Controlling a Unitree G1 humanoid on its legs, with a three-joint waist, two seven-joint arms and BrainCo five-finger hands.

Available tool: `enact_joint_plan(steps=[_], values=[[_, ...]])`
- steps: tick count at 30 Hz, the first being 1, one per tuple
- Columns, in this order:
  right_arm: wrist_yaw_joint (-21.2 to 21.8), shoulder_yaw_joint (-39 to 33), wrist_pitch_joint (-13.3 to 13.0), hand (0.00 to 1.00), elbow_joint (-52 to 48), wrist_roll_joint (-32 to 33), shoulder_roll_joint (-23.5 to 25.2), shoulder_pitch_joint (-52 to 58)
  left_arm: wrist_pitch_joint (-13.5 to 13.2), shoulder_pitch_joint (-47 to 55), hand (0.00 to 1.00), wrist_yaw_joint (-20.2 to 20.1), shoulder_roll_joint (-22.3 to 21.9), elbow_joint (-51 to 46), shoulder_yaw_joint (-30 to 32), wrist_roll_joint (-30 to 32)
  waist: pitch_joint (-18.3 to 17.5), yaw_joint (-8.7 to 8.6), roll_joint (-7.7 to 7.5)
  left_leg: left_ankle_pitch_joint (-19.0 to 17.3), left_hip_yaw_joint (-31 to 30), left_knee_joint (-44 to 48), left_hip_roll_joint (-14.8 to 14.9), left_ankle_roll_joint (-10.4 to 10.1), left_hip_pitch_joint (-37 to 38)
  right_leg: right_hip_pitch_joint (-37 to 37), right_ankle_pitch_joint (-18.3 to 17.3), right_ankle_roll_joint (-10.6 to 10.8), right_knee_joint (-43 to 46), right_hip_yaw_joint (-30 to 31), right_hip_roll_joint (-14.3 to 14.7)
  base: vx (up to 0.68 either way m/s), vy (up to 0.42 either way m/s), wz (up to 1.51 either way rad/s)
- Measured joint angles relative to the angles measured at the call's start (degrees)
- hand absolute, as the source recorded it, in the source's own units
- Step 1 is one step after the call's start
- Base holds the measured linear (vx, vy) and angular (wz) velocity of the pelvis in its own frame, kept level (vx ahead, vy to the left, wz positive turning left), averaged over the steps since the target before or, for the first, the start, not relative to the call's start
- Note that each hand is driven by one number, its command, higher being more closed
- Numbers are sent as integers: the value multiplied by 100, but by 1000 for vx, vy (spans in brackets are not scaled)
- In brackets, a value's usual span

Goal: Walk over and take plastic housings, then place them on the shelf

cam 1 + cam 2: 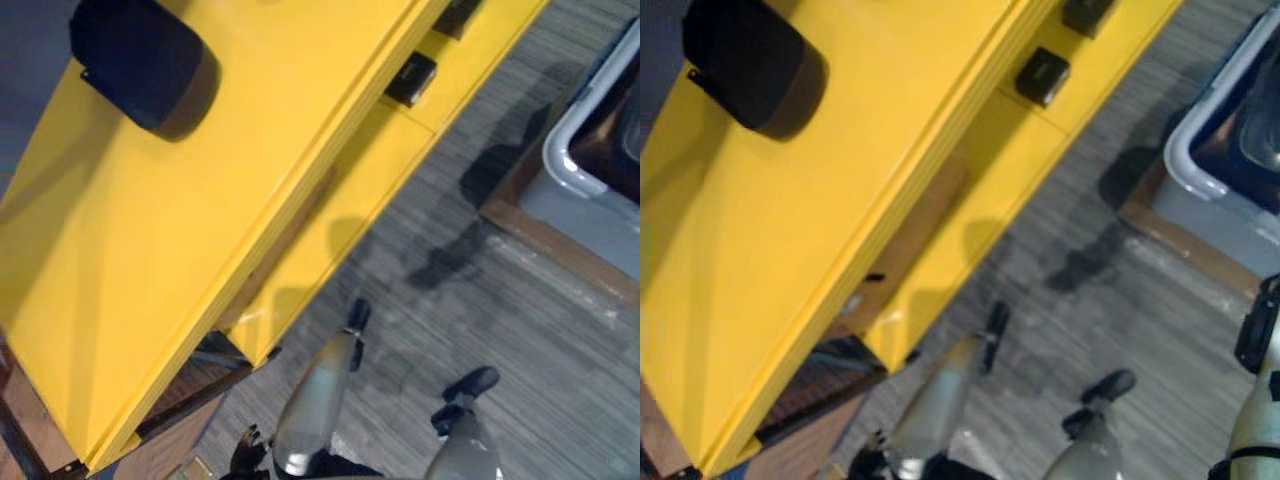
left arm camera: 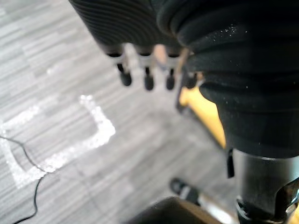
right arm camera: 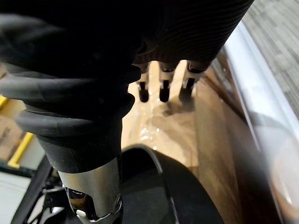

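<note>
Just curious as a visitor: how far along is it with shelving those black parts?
Done: black parts lie on the yellow shelf. In hand: nothing; the left hand hangs open over the floor, the right hand open above the bin. Left: pick up the dark piece there and shelve it.

Workshop or storeroom: yellow shelf (image 1: 200, 260), grey tote (image 1: 572, 135) on wooden base (image 1: 548, 240), grey striped floor (image 1: 540, 360).

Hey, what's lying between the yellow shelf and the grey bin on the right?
Nothing: a bare stretch of grey floor separates the shelf from the bin, crossed by shadows. Both eye views show it.
</note>
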Motion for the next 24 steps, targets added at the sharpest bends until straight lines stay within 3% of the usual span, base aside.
enact_joint_plan(steps=[1, 10, 13, 20, 24], values=[[10, 1, 47, 100, 3, -5, -56, 0, 0, -10, 0, -3, 1, 1, -33, -62, -16, 26, 24, -1, 6, -4, -18, 1, -3, 0, -1, 1, -1, -1, -18, -70, 41, 2], [97, 296, 317, 100, 211, -456, -669, -44, -15, -78, 0, -59, 15, 45, -151, -111, -82, 151, 116, 42, -12, -83, -152, 67, -218, -195, 36, 42, -35, -24, -123, -50, 27, 5], [348, 376, 537, 100, 214, -756, -781, -99, -46, -81, 0, -95, 15, 51, -154, -111, -94, 157, 132, 58, -44, -67, -154, 82, -267, -226, 37, 45, -51, -35, -106, 0, 0, 0], [905, 451, 1326, 100, 346, -1734, -734, -404, -137, -80, 0, -233, 94, 20, -155, -149, -118, 232, 166, 11, -276, 13, -200, 42, -286, -182, 0, 12, -20, -134, -98, -21, -2, 2], [1126, 476, 1523, 100, 376, -2430, -733, -420, -193, -79, 0, -289, 277, -21, -141, -149, -118, 301, 166, -55, -297, 127, -200, 65, -354, -178, -8, 18, 1, -177, -99, -59, 9, 3]])
